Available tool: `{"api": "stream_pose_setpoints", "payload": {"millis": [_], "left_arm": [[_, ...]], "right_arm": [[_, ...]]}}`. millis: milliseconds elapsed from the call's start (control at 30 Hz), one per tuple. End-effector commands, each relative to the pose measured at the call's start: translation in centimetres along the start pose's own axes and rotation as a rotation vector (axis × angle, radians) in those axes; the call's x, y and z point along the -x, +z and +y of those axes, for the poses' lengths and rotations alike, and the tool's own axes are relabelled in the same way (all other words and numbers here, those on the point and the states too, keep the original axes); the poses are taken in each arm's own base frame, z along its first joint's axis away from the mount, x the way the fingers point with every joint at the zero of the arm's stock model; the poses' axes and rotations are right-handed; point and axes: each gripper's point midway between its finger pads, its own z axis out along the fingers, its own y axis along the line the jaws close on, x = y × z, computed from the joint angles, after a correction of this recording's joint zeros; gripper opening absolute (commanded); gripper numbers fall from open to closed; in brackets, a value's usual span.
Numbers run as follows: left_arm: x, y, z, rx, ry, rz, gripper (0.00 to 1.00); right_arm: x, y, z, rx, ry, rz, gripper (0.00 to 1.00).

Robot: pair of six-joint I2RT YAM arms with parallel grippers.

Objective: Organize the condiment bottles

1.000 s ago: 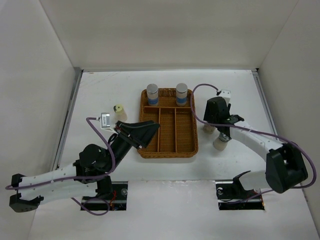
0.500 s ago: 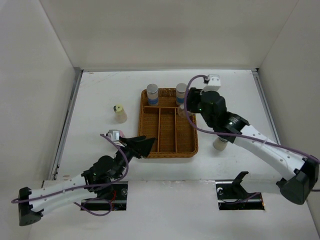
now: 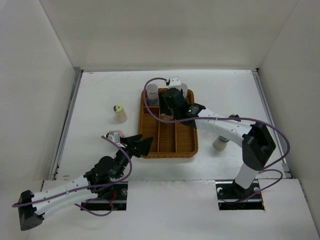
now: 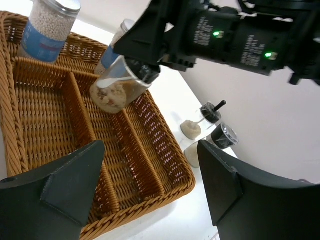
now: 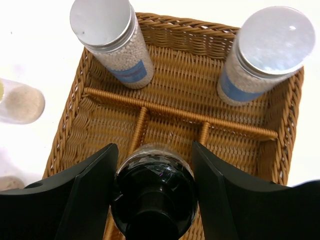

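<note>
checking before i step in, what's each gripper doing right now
left gripper: open, holding nothing
right gripper: closed on the black-topped shaker, over the wicker tray

Readable text, numbers, brands: none that we can make out.
Entry 1: blue labels on the 2 silver-lidded cylinders, one [image 5: 127, 62] at the back-left and one [image 5: 247, 80] at the back-right of the wicker tray [image 5: 67, 125]. Their print is too blurred to read.
Entry 2: small white lettering on the right arm's black housing [image 4: 235, 40] above the tray. We cannot read it.

Cylinders [image 3: 152, 94] in tray's [image 3: 170, 155] back compartment, shaker [image 3: 119, 113] left — jar [image 3: 220, 143] right.
</note>
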Motion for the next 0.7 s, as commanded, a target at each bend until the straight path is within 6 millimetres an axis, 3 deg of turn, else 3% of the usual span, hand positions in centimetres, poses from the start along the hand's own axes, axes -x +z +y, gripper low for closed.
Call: {"api": "stream_pose_setpoints", "payload": {"millis": [0, 333, 667], "left_arm": [[1.4, 0.1, -0.7, -0.031, -0.011, -0.054, 0.74], [1.2, 0.0, -0.8, -0.039, -0.012, -0.049, 0.74], [0.6, 0.2, -0.9, -0.044, -0.024, -0.03, 0.75]], "right_arm": [[5.1, 0.3, 1.5, 0.028, 0.04, -0.13, 0.44], [2.3, 4.1, 0.0, -0.074, -0.023, -0.089, 0.46], [1.5, 4.0, -1.3, -0.086, 0.031, -0.099, 0.46]]}}
